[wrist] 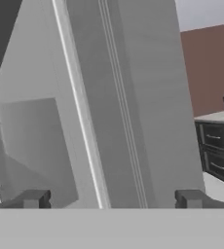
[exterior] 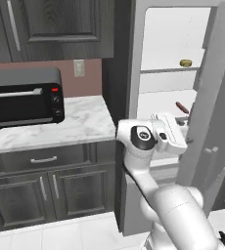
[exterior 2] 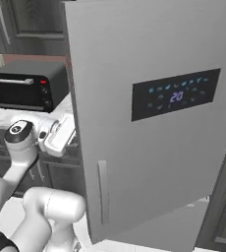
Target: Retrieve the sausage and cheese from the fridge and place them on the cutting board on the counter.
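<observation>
The pincer (wrist: pixel 109 198), fingers spread wide and empty, faces the open door edge of the tall brushed-grey fridge (exterior 2: pixel 149 123). Retrieval is in hand. Next, push the fridge door open wider: the reddish-brown cylindrical sausage (exterior: pixel 182 107) lies on the middle shelf, the round yellowish cheese puck (exterior: pixel 185 63) on the shelf above.

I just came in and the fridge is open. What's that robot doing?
The robot arm is at the open fridge. Its end effector is open, holding nothing, and faces the edge of the fridge door. The sausage still lies on a lower shelf and the cheese on the shelf above.
</observation>
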### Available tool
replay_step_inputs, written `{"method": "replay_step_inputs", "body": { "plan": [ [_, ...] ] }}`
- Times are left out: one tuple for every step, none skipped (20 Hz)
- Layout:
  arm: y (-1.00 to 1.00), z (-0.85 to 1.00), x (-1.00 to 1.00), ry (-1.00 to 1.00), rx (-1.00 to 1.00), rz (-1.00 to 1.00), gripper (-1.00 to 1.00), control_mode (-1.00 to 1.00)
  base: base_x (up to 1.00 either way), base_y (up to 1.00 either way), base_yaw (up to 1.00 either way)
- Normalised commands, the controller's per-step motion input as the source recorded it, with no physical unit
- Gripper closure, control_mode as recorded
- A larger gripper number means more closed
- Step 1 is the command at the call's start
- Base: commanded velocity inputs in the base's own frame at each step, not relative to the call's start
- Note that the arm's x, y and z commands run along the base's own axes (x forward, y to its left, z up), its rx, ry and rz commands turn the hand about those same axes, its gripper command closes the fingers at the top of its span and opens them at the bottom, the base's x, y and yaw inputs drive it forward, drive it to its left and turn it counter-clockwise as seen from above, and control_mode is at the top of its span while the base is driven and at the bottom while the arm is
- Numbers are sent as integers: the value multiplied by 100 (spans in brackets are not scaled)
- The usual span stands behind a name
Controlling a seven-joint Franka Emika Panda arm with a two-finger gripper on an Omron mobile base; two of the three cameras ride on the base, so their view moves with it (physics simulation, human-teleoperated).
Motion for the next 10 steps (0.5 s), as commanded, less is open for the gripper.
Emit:
{"method": "replay_step_inputs", "body": {
  "plan": [
    [-100, 0, -74, -1, 0, -9, -100, -100, 0, 0, 0],
    [-100, 0, -64, 0, 0, -7, -100, -100, 0, 0, 0],
    [-100, 0, -57, 0, 0, -4, -100, -100, 0, 0, 0],
    [-100, 0, -57, 0, 0, -3, -100, -100, 0, 0, 0],
    [-100, 0, -51, 0, 0, -2, -100, -100, 0, 0, 0],
    [-100, 0, -51, 0, 0, 0, -100, -100, 0, 0, 0],
    [-100, 0, -44, 0, 0, 0, -100, -100, 0, 0, 0],
    [-100, 0, -44, 0, 0, 0, -100, -100, 0, 0, 0],
    [-100, 0, -46, -2, 0, 0, -100, -100, 0, 0, 0],
    [-100, 0, -43, -3, 0, 0, -100, -100, 0, 0, 0]
  ]
}}
